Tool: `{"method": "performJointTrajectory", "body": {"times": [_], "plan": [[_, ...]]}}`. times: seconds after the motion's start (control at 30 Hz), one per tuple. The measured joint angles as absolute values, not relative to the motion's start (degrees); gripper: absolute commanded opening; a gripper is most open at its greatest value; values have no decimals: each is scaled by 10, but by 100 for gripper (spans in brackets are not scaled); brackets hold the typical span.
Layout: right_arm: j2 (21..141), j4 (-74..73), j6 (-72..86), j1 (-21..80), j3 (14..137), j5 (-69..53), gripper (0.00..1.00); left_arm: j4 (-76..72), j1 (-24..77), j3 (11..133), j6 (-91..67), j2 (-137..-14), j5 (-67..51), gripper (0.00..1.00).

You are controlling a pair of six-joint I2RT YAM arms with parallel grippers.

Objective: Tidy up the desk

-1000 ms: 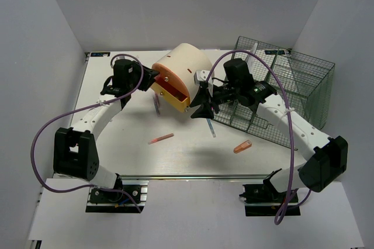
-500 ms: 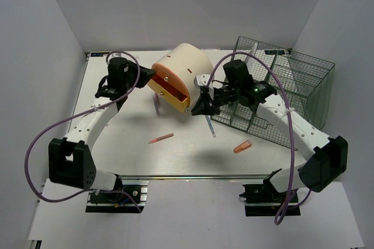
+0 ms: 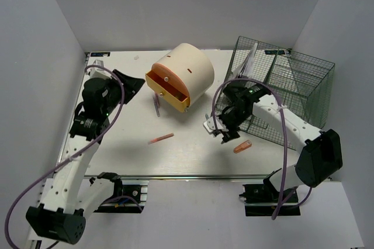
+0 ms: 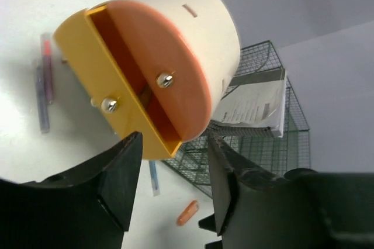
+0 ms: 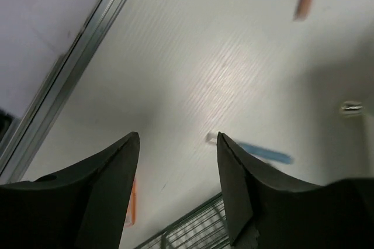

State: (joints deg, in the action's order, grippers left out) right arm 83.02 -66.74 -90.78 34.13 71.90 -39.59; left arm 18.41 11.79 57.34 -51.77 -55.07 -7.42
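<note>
Right jaws gape; blue pen (image 5: 266,154) hidden from top camera

I see my left gripper (image 4: 175,186) facing forward, jaws parted with nothing between them. My right gripper (image 5: 178,186) tips downward beyond a bent elbow, jaws likewise apart and empty.
</note>
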Motion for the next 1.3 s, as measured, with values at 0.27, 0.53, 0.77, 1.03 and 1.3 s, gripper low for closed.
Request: {"method": "performJointTrajectory", "body": {"times": [0.27,0.53,0.77,1.03,1.3], "plan": [[816,-680,-968,326,626,-257,57,288,118,503,-495,-430,-11,72],[813,-620,-960,318,543,-159,58,361,118,453,-495,-364,37,75],[822,-556,-926,316,503,-102,58,389,118,437,-499,-341,56,75],[865,-483,-879,315,481,-52,57,403,118,426,-509,-326,65,75],[861,-433,-850,316,457,-14,52,405,118,422,-515,-322,70,75]]}}
